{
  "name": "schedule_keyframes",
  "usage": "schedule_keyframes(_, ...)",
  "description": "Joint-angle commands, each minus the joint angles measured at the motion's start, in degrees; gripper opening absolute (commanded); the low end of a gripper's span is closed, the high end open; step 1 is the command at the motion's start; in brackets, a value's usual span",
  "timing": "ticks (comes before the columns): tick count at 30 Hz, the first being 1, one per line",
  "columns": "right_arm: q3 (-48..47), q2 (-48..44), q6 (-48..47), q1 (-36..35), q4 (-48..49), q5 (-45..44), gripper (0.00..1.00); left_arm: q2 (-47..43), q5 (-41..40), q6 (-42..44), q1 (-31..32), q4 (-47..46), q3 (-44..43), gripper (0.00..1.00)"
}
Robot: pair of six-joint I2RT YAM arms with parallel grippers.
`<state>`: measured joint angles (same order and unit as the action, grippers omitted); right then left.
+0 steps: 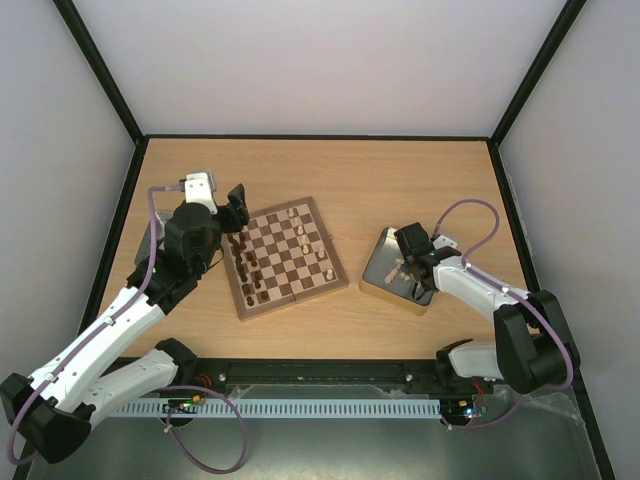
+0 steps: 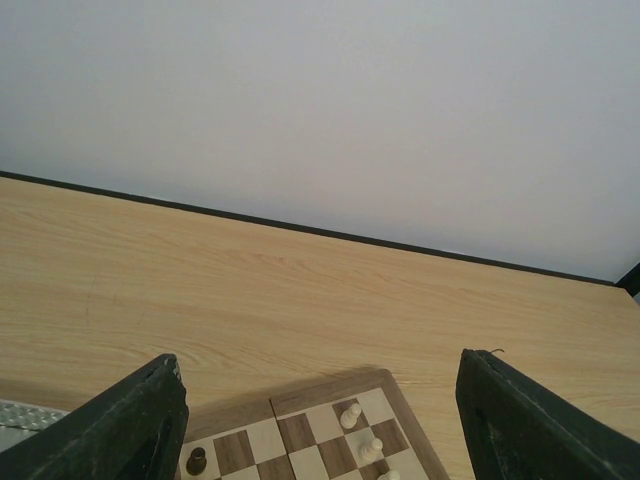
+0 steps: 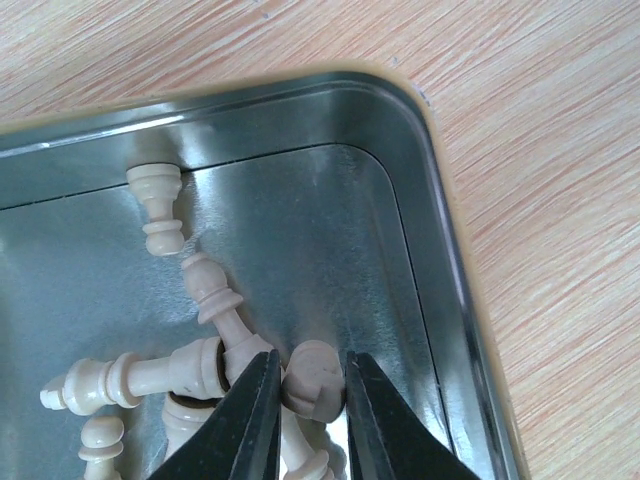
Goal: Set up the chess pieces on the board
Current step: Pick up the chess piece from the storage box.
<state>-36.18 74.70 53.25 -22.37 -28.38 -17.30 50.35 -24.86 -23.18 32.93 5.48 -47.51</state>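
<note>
The chessboard [image 1: 287, 257] lies mid-table with dark pieces [image 1: 247, 270] along its left side and pale pieces [image 1: 305, 236] on its right. My left gripper [image 1: 233, 211] hovers over the board's far left corner, open and empty; in the left wrist view its fingers [image 2: 130, 425] stand wide apart over the board corner [image 2: 330, 395]. My right gripper [image 3: 308, 390] is down in the metal tin [image 1: 385, 270], shut on the head of a pale cream piece [image 3: 316, 378]. Several other pale pieces [image 3: 205, 290] lie loose in the tin [image 3: 440, 250].
The tin's rounded rim is close to the right of my right fingers. Black frame posts and white walls border the table [image 1: 400, 180]. The arm bases and a cable rail [image 1: 320, 405] run along the near edge.
</note>
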Motion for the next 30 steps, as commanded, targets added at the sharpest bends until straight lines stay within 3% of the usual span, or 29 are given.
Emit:
schedule_keyframes(1, 0.4, -1.0, 1.3, 0.3, 1.1, -1.4, 0.16, 0.1, -0.2, -0.2, -0.3, -1.2, 0.7, 0.75)
schedule_keyframes(19, -5.2, -6.8, -0.4, 0.3, -2.3, -1.3, 0.13, -0.1, -0.1, -0.3, -0.4, -1.2, 0.7, 0.75)
schedule_keyframes(26, -8.7, -7.8, -2.7, -0.5, -0.4, 5.5, 0.13, -0.1, -0.3, -0.3, -0.4, -1.2, 0.7, 0.75)
schedule_keyframes(30, -12.4, -6.1, -3.9, -4.7, 1.5, 7.9, 0.13, -0.1, -0.3, -0.4, -0.4, -1.4, 0.8, 0.75)
